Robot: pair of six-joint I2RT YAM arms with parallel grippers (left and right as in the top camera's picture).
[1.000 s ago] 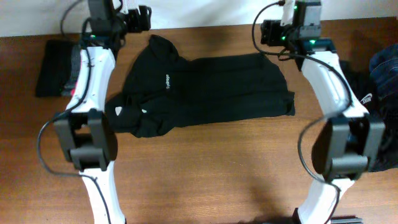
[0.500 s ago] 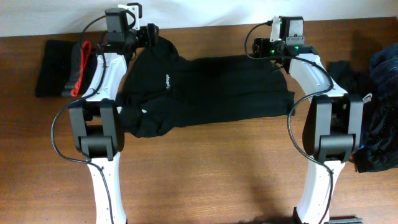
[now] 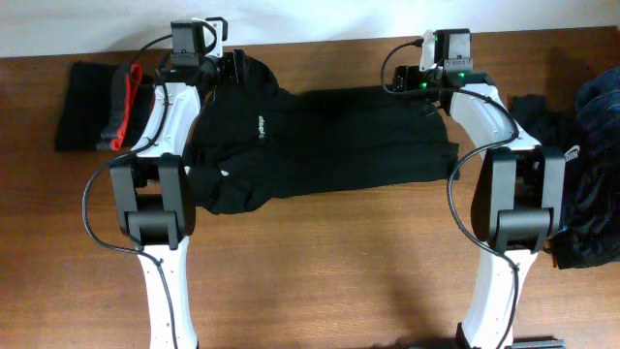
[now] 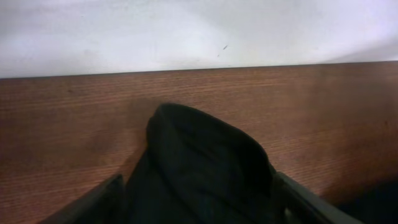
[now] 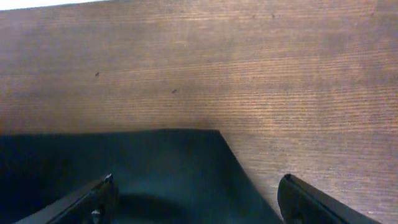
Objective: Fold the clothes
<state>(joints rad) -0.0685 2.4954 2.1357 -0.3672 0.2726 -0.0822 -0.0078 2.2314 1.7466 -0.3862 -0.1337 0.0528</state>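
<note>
Left of black shirt (image 3: 339, 136), folded dark stack (image 3: 82, 97), heaped clothes (image 3: 593, 174) right

Counts: 1 black shirt (image 3: 329, 136) spread out. 2 folded pieces far left: black piece (image 3: 82, 102), grey-red piece (image 3: 121, 102). Right heap (image 3: 581, 213): at least 2, blue garment (image 3: 601, 97) plus dark stuff, exact number unclear. 2 arms: left arm (image 3: 160, 116), right arm (image 3: 494, 116). 1 table (image 3: 339, 271).

Both arms are drawn in: the left gripper (image 3: 231, 68) now sits over the top left fold of the shirt (image 3: 329, 136), the right gripper (image 3: 405, 79) over its top right corner, left jaws slightly narrower
</note>
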